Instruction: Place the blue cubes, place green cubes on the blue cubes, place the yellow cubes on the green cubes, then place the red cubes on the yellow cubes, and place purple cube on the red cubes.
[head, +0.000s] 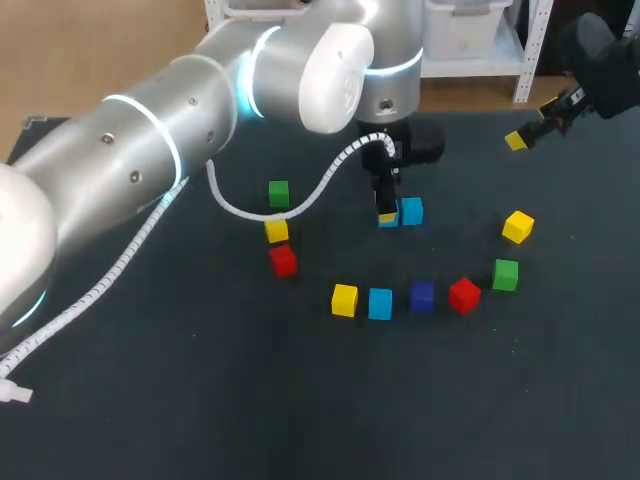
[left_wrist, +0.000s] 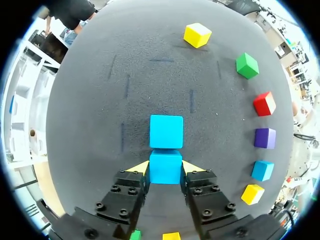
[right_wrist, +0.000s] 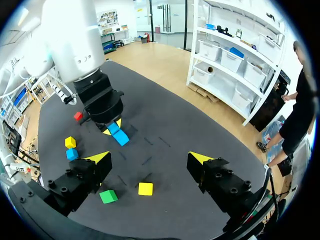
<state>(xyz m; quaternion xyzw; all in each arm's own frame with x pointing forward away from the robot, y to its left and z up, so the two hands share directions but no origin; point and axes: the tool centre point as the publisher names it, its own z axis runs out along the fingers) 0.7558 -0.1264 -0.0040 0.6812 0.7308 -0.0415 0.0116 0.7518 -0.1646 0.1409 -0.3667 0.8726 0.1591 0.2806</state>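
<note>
My left arm reaches past the middle of the table. Its gripper (head: 387, 214) (left_wrist: 165, 171) is shut on a light blue cube (left_wrist: 165, 168), yellow tips on its two sides. That cube sits right against a second light blue cube (head: 411, 211) (left_wrist: 166, 131) ahead of the fingers. The right wrist view shows both blue cubes (right_wrist: 118, 134) under the left gripper. A third blue cube (head: 380, 303) lies in a row with a yellow cube (head: 344, 299), a purple cube (head: 422, 296) and a red cube (head: 464, 295). My right gripper (head: 533, 125) (right_wrist: 148, 158) hangs open and empty at the back right.
A green cube (head: 279, 193), a yellow cube (head: 276, 231) and a red cube (head: 283, 260) lie left of the left gripper. Another green cube (head: 505, 274) and yellow cube (head: 517, 226) lie at the right. The left arm's white cable (head: 330, 175) hangs over the mat.
</note>
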